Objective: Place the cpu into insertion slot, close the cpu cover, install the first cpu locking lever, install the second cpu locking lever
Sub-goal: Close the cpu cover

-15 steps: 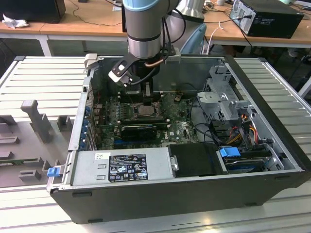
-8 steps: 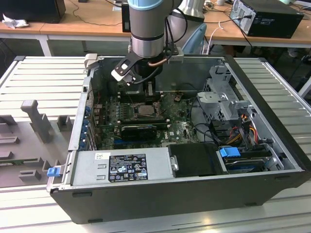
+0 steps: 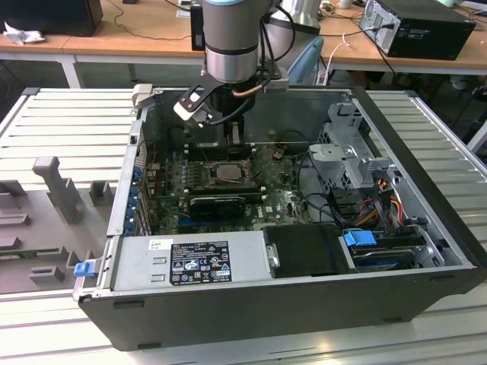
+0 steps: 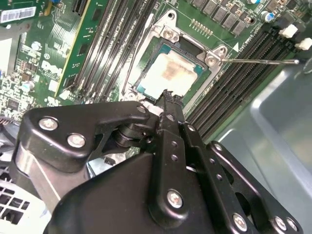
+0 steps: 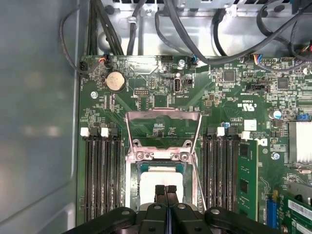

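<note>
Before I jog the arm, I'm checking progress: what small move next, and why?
Probably raise the hand slightly, clear of the cpu: it already lies in the insertion slot, hand shut above it, while the cpu cover stands open.

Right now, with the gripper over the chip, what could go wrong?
The shut gripper hangs right over the cpu in the insertion slot; pushing down off-centre might tilt the chip. The cpu cover is flipped open beyond it and a thin locking lever sticks out sideways, so a sweeping finger could snag either.
</note>
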Controlling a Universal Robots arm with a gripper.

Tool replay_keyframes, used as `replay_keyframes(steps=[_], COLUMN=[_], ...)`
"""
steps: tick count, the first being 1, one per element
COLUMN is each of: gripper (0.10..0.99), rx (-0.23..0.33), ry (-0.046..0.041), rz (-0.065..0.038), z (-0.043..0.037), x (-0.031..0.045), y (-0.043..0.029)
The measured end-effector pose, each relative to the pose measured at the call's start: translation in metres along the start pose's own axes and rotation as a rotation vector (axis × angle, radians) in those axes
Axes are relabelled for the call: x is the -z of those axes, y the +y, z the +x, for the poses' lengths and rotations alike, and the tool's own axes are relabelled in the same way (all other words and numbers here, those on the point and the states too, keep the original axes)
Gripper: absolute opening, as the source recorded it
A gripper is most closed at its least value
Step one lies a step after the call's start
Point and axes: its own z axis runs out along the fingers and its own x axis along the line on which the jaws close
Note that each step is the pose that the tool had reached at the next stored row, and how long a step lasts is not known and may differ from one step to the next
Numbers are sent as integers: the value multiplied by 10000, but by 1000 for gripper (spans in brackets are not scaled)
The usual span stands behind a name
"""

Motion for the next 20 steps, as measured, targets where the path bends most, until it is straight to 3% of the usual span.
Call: replay_keyframes(steps=[3,7,10,12,13,15,20], gripper=[106,106,106,106,106,106,106], rx=[-20,-38,-40,-41,-45,-46,-46], ry=[0,4,3,6,5,4,-5], rz=[17,89,145,168,199,198,229], z=[-4,-12,-10,-10,-10,-10,-4], x=[-1,-7,77,93,89,85,273], y=[23,145,152,158,234,288,306])
